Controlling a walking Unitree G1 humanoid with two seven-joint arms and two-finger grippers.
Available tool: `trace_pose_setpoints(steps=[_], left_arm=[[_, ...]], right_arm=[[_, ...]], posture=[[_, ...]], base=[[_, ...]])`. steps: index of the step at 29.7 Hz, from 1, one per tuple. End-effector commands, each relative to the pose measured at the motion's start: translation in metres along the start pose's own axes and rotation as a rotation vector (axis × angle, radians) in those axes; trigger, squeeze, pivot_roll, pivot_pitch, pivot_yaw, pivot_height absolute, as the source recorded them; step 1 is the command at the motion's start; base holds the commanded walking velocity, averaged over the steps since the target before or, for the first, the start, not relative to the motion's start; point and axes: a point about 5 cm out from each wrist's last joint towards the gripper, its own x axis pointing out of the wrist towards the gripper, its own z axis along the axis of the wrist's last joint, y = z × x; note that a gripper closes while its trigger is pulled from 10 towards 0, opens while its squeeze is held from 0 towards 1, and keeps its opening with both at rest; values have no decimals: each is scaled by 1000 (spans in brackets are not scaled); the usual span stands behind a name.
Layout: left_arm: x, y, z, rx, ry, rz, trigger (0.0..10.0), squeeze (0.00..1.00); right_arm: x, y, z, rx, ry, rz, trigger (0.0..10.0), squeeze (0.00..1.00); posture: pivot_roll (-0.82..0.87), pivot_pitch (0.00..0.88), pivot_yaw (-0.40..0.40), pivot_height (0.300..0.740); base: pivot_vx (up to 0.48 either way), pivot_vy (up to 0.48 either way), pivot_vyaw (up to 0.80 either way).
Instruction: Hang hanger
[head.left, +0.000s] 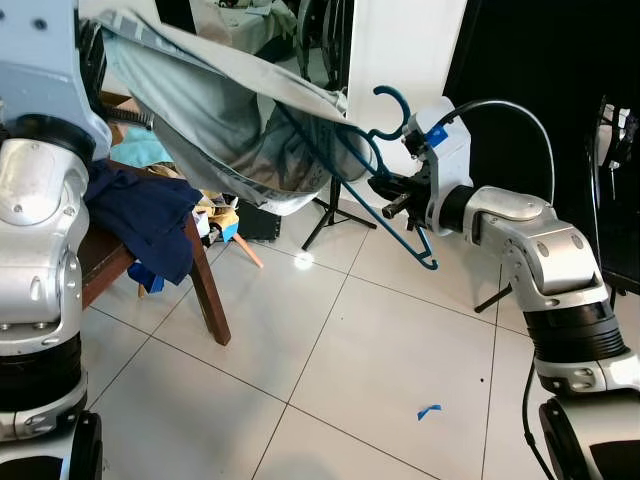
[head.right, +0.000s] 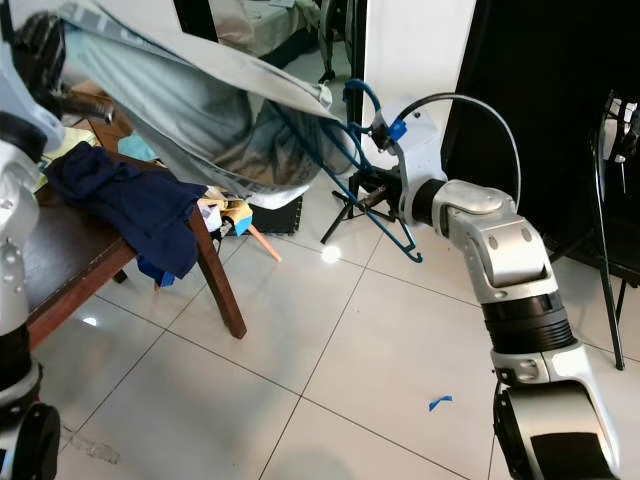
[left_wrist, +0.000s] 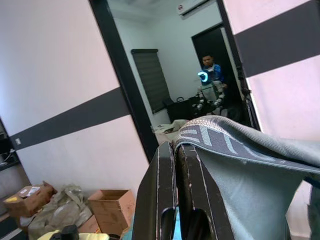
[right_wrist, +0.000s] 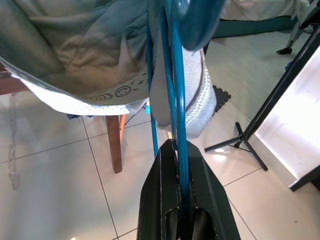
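Note:
A blue wire hanger is pinched in my right gripper, which is shut on its sloping shoulder; its hook points up. One end of the hanger is pushed into a grey-green garment that hangs stretched in the air. My left gripper is shut on the garment's grey waistband, holding it up at the upper left. In the right wrist view the hanger runs between the shut fingers toward the cloth.
A wooden table with a dark blue cloth stands at the left. Behind the garment is a black tripod stand. A blue scrap lies on the tiled floor. A person and my own reflection show in a mirror.

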Motion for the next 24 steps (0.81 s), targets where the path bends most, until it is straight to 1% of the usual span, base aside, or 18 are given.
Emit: trace_pose_setpoints(steps=[1, 8, 9, 10, 11, 12, 13, 15, 17, 18, 19, 20, 22, 24], left_arm=[[1, 2, 5, 30, -24, 7, 10000, 0], [2, 2, 3, 28, -13, 7, 10000, 0], [2, 0, 1, 23, -5, 0, 10000, 0], [2, 0, 1, 23, -5, 0, 10000, 0], [1, -4, -2, 15, 5, -11, 10000, 0], [1, -4, -2, 15, 5, -11, 10000, 0], [1, -8, -4, 5, 14, -24, 10000, 0], [1, -8, -4, 5, 14, -24, 10000, 0], [0, -15, -6, -14, 20, -48, 10000, 0], [0, -15, -6, -14, 20, -48, 10000, 0], [1, -19, -6, -21, 19, -61, 10000, 0], [1, -19, -6, -21, 19, -61, 10000, 0], [2, -28, -6, -16, 18, -111, 10000, 0], [2, -28, -6, -16, 18, -111, 10000, 0]], right_arm=[[2, 4, 3, -17, -8, 15, 10000, 0], [2, 5, 1, -17, -1, 24, 10000, 0], [2, 9, 0, -20, 2, 47, 10000, 0], [2, 9, 0, -20, 2, 47, 10000, 0], [3, 13, 1, -24, -2, 78, 10000, 0], [3, 13, 1, -24, -2, 78, 10000, 0], [3, 18, 2, -25, -9, 110, 10000, 0], [3, 18, 2, -25, -9, 110, 10000, 0], [3, 29, 3, -38, -22, 179, 10000, 0], [3, 29, 3, -38, -22, 179, 10000, 0], [3, 36, 3, -50, -27, 221, 10000, 0], [3, 36, 3, -50, -27, 221, 10000, 0], [1, 49, 3, -79, -34, 300, 10000, 0], [1, 49, 3, -79, -34, 300, 10000, 0]], posture=[[8, 86, 21, 740], [11, 85, 22, 740], [12, 83, 21, 740], [12, 83, 21, 740], [12, 83, 21, 740], [12, 83, 21, 740], [10, 81, 23, 740], [10, 81, 23, 740], [9, 82, 23, 740], [9, 82, 23, 740], [8, 82, 25, 740], [8, 82, 25, 740], [8, 84, 25, 740], [8, 84, 25, 740]], base=[[0, 0, 0], [0, 0, 0], [0, 0, 0], [0, 0, 0], [0, 0, 0], [0, 0, 0], [0, 0, 0], [0, 0, 0], [0, 0, 0], [0, 0, 0], [0, 0, 0], [0, 0, 0], [0, 0, 0], [0, 0, 0]])
